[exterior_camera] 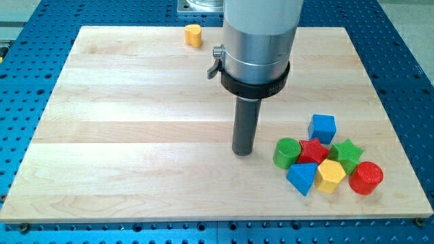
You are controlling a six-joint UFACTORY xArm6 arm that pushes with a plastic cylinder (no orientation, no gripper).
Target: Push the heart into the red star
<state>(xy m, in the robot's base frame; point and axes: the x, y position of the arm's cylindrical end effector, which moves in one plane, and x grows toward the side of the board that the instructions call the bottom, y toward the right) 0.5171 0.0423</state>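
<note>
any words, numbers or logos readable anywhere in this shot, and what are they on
None can be read.
The black collar around the silver arm housing carries a small pale mark near its right side, too small and blurred to read.
The wooden board, the yellow block at the view's top and the cluster of blocks by my tip, red star included, are unmarked.

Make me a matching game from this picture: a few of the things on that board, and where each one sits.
Things:
1. yellow heart
2. blue cube
3. red cylinder
4. my tip

Places:
A. just to the view's left of the green cylinder, not touching it
B. the cluster's right end
C. alone near the top edge of the board
D. the cluster's top, above the red star

Pairs: 1-C, 2-D, 3-B, 4-A.
</note>
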